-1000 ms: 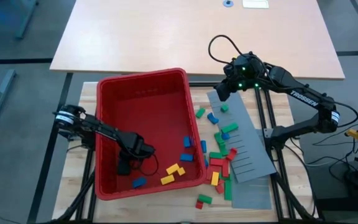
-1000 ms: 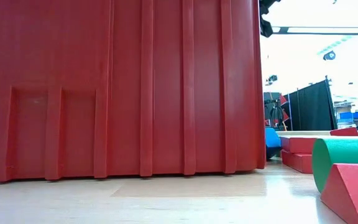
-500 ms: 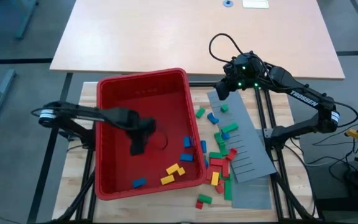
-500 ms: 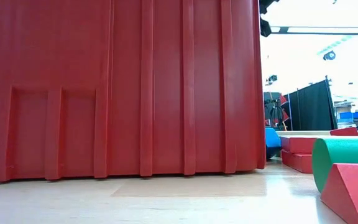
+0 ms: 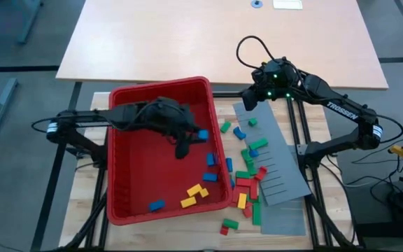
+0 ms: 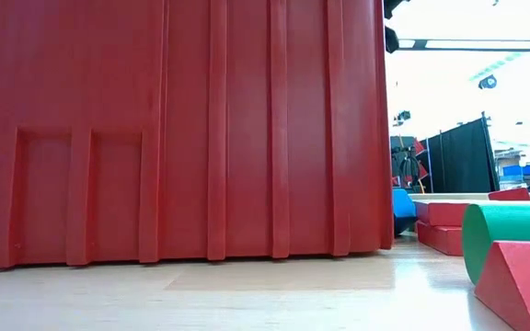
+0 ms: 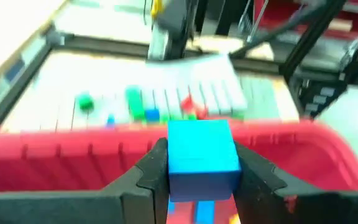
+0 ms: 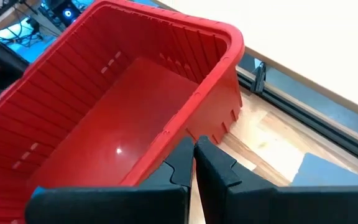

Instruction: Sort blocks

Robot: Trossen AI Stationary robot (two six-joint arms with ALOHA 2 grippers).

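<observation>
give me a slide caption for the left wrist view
Left hand shut on a blue block above the red bin.

Your left gripper (image 7: 202, 163) has a blue block (image 7: 202, 154) clamped between its two dark fingers (image 7: 146, 174), the block's square face turned toward you. Just beyond the block runs the red bin's rim (image 7: 55, 138), blurred. Past that rim you see a grey slotted panel (image 7: 185, 99) with small blocks on and near it: two green blocks (image 7: 84, 102), a small blue one (image 7: 151, 114) and a red one (image 7: 187, 103). Below the held block, inside the bin, another blue piece (image 7: 199, 210) shows.
</observation>
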